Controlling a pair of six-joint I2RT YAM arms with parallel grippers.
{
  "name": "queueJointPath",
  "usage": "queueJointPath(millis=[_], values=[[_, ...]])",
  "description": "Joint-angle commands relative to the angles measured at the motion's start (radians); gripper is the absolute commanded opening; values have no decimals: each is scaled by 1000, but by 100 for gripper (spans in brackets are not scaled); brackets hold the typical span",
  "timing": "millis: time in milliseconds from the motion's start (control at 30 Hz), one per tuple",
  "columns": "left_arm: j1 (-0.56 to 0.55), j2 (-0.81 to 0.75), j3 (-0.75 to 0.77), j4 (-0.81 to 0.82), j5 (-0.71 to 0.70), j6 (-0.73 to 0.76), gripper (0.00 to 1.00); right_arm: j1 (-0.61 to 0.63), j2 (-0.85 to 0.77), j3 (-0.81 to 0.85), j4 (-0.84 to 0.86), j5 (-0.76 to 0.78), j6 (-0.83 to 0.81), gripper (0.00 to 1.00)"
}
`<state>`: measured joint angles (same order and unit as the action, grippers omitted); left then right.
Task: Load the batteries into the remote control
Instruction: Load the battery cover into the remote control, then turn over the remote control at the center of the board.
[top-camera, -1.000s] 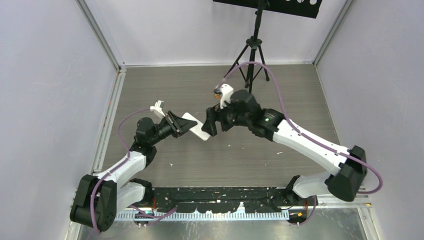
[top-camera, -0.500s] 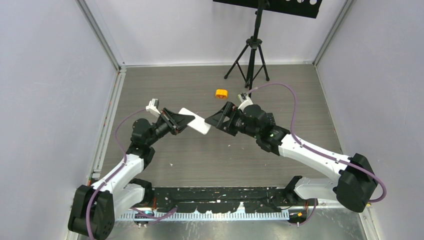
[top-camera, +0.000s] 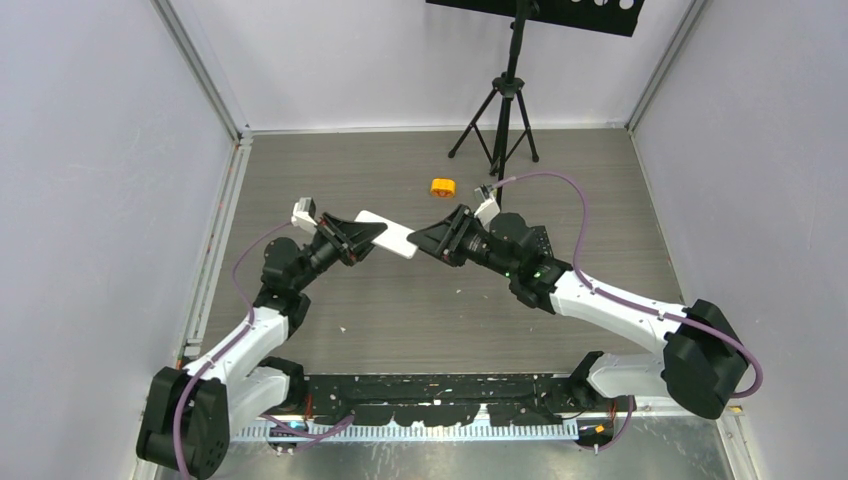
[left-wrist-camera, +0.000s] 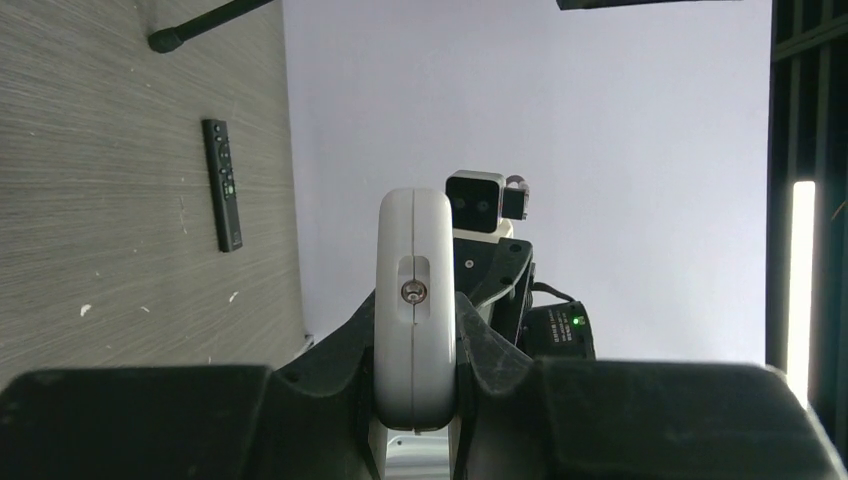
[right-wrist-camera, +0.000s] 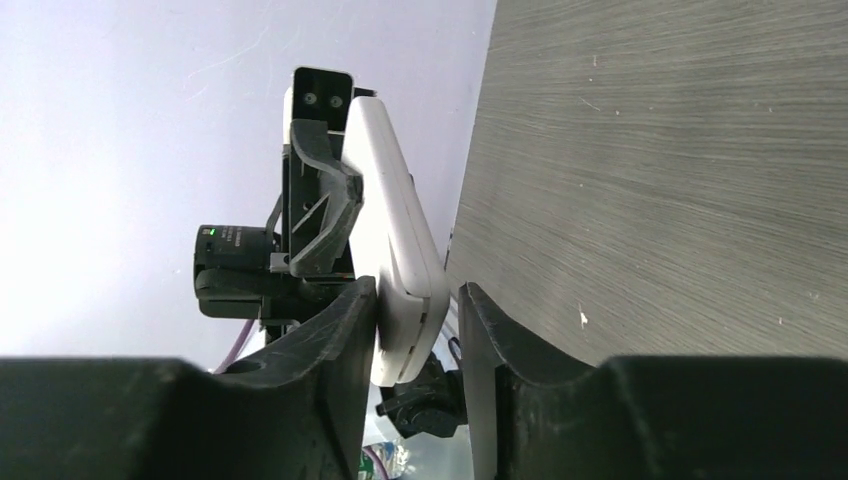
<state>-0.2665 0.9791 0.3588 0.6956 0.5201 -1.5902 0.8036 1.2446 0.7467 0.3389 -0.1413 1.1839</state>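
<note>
White remote (top-camera: 398, 240) clamped in left end effector (top-camera: 375, 232); right end effector (top-camera: 414, 239) straddles far end, slightly agape; black remote (left-wrist-camera: 222, 185) labels illegible.

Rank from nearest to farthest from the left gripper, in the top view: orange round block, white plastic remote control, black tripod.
1. White plastic remote control, held in the left gripper.
2. Orange round block, farther right.
3. Black tripod, at the back.

1. a white remote (top-camera: 388, 233) is held over the table (top-camera: 400, 310), clamped at its left end by the left gripper (top-camera: 365, 236).
2. its right end is met by the right gripper (top-camera: 420, 240).
3. an orange round block (top-camera: 442, 187) is seen lying beyond them.
</note>
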Motion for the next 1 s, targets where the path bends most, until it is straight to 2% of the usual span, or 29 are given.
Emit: queueJointPath(millis=[0,133,333,600,667,967], values=[[0,3,20,143,-9,-81,0,5,-14,-24,42,5,-38,36],[0,5,23,152,-5,-95,0,6,-5,-32,70,4,-63,26],[0,3,30,168,1,-111,0,7,23,-49,172,-43,-85,21],[-11,32,61,203,56,-72,0,54,99,-2,167,-2,-97,19],[-27,41,85,215,87,-47,0,72,141,38,137,11,-88,17],[-113,67,140,225,206,43,0,88,242,138,192,1,-77,16]])
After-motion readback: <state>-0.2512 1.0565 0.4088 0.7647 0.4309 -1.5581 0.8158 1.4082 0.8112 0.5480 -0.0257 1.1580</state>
